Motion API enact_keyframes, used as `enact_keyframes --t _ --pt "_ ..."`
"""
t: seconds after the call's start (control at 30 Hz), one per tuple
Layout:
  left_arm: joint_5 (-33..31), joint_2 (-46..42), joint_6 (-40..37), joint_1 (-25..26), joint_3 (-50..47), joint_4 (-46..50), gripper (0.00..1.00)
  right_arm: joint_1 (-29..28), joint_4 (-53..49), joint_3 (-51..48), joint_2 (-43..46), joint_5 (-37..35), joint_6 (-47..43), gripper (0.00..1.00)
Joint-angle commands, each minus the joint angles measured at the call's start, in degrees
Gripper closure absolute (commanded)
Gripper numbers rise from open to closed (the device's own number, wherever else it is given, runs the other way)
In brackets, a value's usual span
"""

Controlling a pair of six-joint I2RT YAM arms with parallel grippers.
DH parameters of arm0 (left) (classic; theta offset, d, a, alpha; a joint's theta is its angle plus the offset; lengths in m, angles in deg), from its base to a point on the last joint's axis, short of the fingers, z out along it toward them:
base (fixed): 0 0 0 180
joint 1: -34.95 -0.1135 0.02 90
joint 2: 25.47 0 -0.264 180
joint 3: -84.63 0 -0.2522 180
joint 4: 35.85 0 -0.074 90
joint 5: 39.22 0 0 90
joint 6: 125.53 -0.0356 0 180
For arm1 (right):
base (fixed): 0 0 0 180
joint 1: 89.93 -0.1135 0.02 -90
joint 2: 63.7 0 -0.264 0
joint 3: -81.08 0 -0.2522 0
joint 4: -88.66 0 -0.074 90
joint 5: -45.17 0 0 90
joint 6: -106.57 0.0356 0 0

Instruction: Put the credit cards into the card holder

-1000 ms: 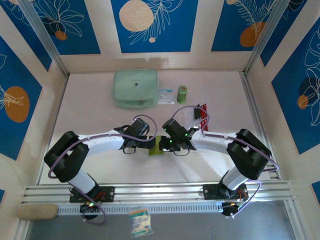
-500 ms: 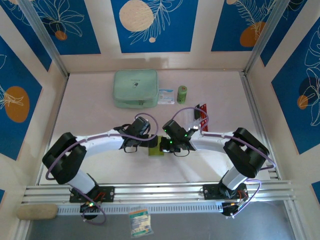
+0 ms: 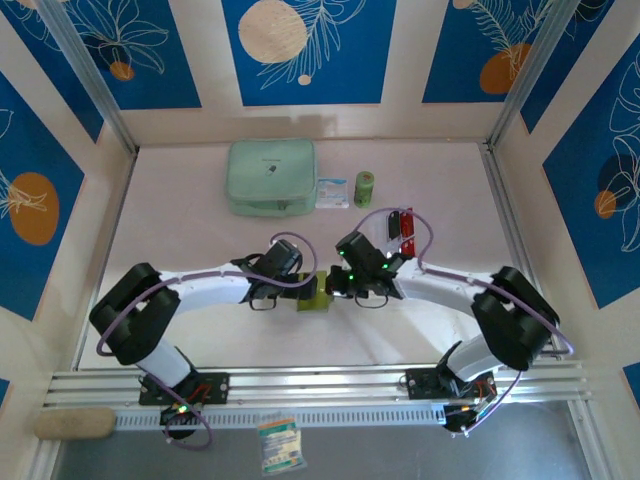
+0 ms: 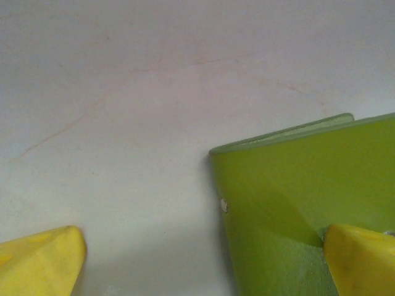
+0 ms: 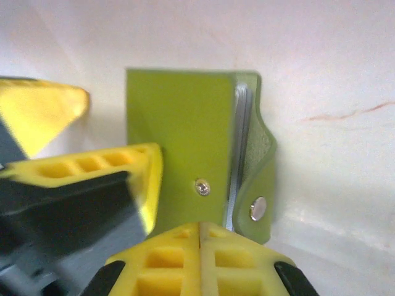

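Observation:
The olive-green card holder (image 3: 316,297) lies folded on the white table between my two grippers. Its snap tab (image 5: 260,185) hangs loose at the right side, and grey sleeve edges (image 5: 238,148) show in the fold. My right gripper (image 5: 200,237) is shut, its tips pressed together at the card holder's (image 5: 179,129) near edge, with nothing seen between them. My left gripper (image 4: 203,262) is open, one fingertip (image 4: 361,259) over the card holder (image 4: 296,197), the other on bare table. A red credit card (image 3: 407,222) and a dark one (image 3: 392,226) stand behind my right arm.
A pale mint zip pouch (image 3: 271,177) lies at the back. A small white-blue packet (image 3: 332,192) and a green cylinder (image 3: 364,188) sit beside it. Metal frame rails run along the right side (image 3: 510,230) and the front edge (image 3: 320,382).
My right arm's elbow has swung out to the right and its gripper has shifted slightly to the right too. My left gripper has edged a little closer. The card holder has stayed put.

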Motion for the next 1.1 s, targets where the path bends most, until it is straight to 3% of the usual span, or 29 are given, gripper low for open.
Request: enact_keyframes --t 0.0,0.13,0.33,0.47,0.87,1.07 --pt "-1.45 1.76 0.59 0.91 -0.30 1.24 0.00 2.11 -5.47 0.17 2.61 -1.85 -1.41 0.95" --pt "-3.53 2.73 0.09 1.53 0.58 3.09 0.00 3.33 -8.07 1.13 2.13 -2.89 -2.94 0.93" --pt "-6.70 3.91 0.50 2.47 1.41 5.91 0.00 2.52 -9.21 2.93 -0.32 -2.94 -4.16 0.73" --pt "-7.10 4.43 0.85 2.61 1.28 6.06 0.00 1.05 -9.30 4.50 -2.19 -3.21 -4.30 0.67" --pt "-7.55 4.17 1.04 2.68 1.46 6.26 0.00 0.13 -9.63 7.71 -7.97 -4.58 -4.77 0.67" --pt "-7.53 4.22 0.98 2.75 1.50 6.37 0.00 0.76 -9.83 7.65 -7.78 -5.05 -5.02 0.81"
